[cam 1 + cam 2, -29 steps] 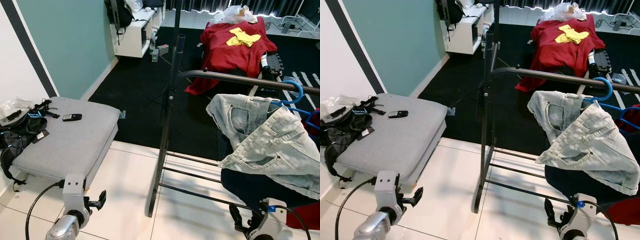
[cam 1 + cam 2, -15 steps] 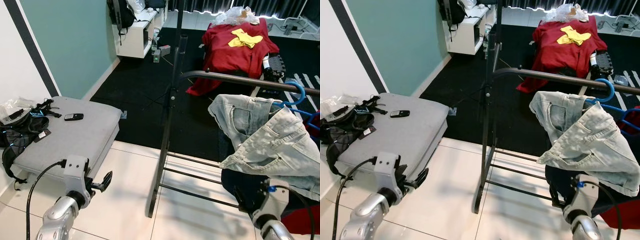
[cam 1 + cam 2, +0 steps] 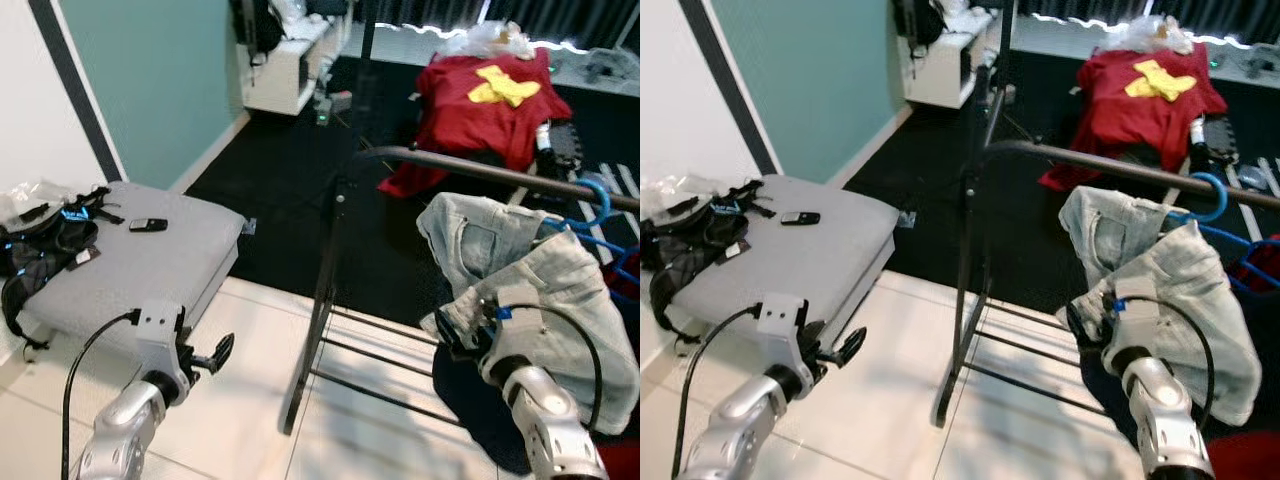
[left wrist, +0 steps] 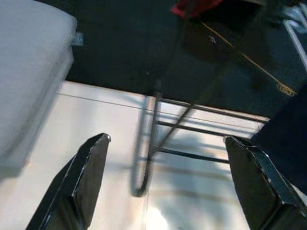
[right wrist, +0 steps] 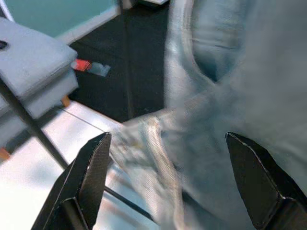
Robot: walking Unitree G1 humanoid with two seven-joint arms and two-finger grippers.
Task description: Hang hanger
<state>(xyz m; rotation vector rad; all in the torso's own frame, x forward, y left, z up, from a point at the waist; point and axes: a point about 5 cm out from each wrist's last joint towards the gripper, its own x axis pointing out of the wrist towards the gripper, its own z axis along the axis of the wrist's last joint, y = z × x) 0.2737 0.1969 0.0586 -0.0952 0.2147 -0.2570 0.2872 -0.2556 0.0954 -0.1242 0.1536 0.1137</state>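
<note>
Right gripper [image 3: 447, 333], fingers spread wide, nears pale denim shorts [image 3: 530, 290] on blue plastic hanger [image 3: 597, 193]; soft, floppy load, best taken by hook. Left gripper [image 3: 212, 354] open, idle.

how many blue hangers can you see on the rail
2: one blue hanger hooked over the rail above the denim shorts, another just right of it. More may hide under the clothes.

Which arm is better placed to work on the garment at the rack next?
Right, probably. The right tool is open at the denim garment on the rack; the left tool hangs low over floor.
</note>
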